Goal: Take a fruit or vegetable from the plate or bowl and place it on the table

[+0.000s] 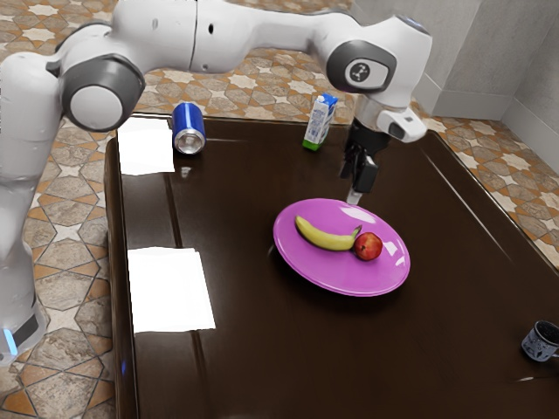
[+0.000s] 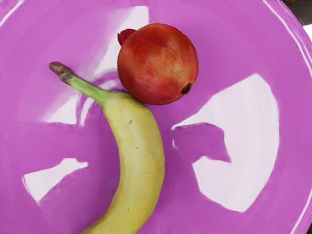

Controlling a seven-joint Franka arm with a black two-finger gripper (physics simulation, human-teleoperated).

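Two fruits, one banana (image 1: pixel 325 236) and one pomegranate (image 1: pixel 369 247), lie together on a single round, glossy, pink-purple plate (image 1: pixel 345 278). The banana is yellow and curved, with a greenish neck and a brown stem tip. The pomegranate is round and red, with a small pointed crown on one side and a dark spot on another. It sits at the banana's stem end, and in the wrist view the two look to be touching just below the banana's neck. White glare shines on the plate around them.

One black gripper (image 1: pixel 356 183) points down beside the plate's far rim in the exterior view, apart from both fruits. It is on the end of one white robot arm (image 1: pixel 240 39) with dark grey joints. Whether the gripper is wide or narrow I cannot tell.

The plate rests on one dark brown, shiny table (image 1: pixel 262 358). Farther out are three more objects. One carton (image 1: pixel 320 121), white and blue with a green base, stands near the far edge. One blue can (image 1: pixel 188 127) lies on its side toward the exterior view's left, its silver end facing the camera. One speckled mug (image 1: pixel 541 341) is at the exterior view's right edge. Two bright white patches (image 1: pixel 169 290) show on the table's left part in that view. The floor (image 1: pixel 65 236) has patterned stone tiles.
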